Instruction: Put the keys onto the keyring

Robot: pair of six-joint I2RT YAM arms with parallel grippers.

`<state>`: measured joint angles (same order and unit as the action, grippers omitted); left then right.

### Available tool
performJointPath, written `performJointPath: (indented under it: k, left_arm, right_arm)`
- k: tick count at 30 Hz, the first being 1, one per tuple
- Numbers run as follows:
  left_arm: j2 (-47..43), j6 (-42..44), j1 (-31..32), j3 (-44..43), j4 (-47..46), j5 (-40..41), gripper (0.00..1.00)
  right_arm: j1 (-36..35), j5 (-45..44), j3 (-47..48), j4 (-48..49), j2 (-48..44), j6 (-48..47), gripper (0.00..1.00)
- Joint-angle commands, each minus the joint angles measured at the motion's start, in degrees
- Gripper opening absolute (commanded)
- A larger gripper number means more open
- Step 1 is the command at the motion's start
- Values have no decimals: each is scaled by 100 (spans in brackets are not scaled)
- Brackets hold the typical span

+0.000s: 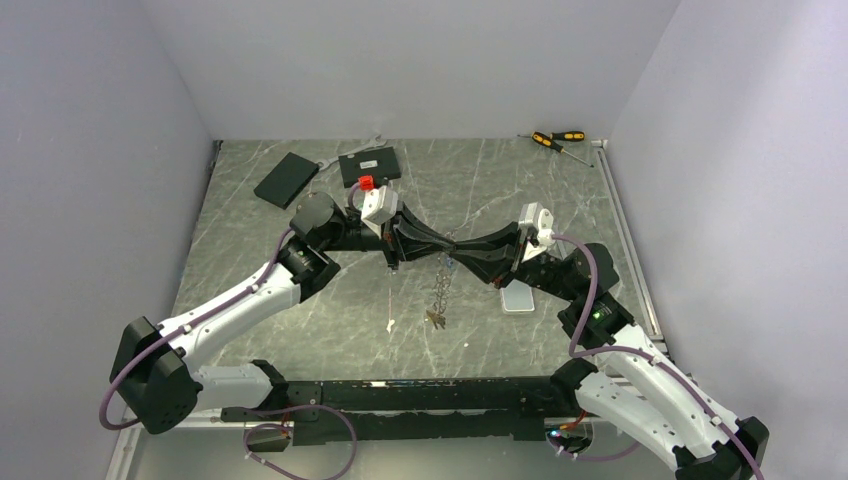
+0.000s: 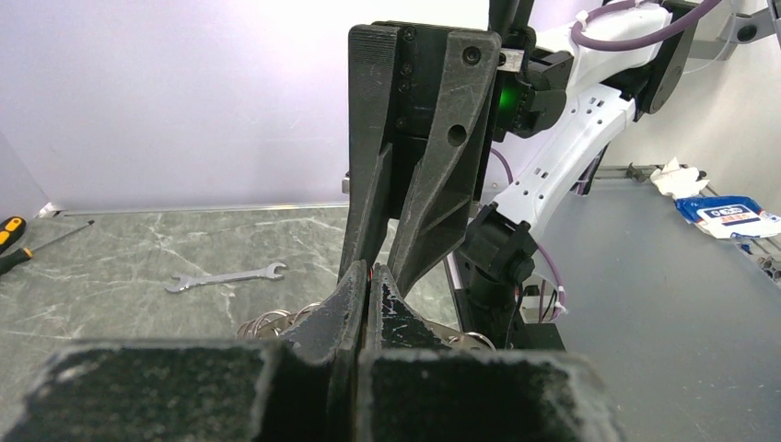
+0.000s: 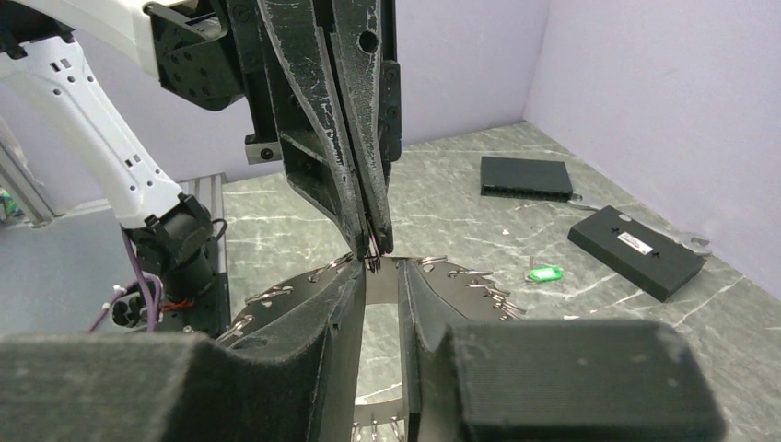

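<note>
The keyring (image 3: 285, 293) is seen just under both tools, which are met tip to tip above the tabletop (image 1: 340, 335). The left tool (image 3: 373, 247) is pressed together at the ring's rim. The right tool (image 3: 379, 276) is set astride that rim with its jaws slightly parted, and a grip cannot be told. From above, only a string of keys (image 1: 437, 318) is seen hanging below the meeting point. A green-tagged key (image 3: 544, 273) lying apart is shown clearly only by the right wrist. The ring is dark grey, its rim lined with small split rings.
</note>
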<state>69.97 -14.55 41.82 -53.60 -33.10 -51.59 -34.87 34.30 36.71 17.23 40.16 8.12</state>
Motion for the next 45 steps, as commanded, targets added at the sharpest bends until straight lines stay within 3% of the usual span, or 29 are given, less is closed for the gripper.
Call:
performJointPath:
  k: [1, 8, 17, 20, 28, 34, 41, 45]
  left_arm:
    - [-47, -110, 44, -36, -433, 19, 0]
    - [-19, -163, 41, -12, -462, 18, 0]
    - [59, -213, 41, 1, -556, 3, 0]
    - [73, -233, 40, -1, -583, -7, 0]
    - [55, -108, 44, -35, -353, -39, 0]
    - [-42, 85, 43, -62, -107, -13, 18]
    - [-148, 242, 38, -102, 78, 54, 49]
    - [-367, 719, 42, -236, 746, 81, 57]
  right_arm:
    - [-37, -33, 263, 380, -5, 39, 21]
    - [-37, -27, 283, 429, -1, 21, 9]
    - [-35, 23, 314, 394, -52, -8, 7]
    - [-37, 58, 320, 391, -74, -28, 0]
    - [-37, 79, 329, 225, -160, -191, 0]
    - [-37, 89, 330, 84, -173, -312, 0]
    - [-37, 89, 341, -72, -193, -482, 0]
    - [-37, 103, 409, -282, -200, -716, 0]
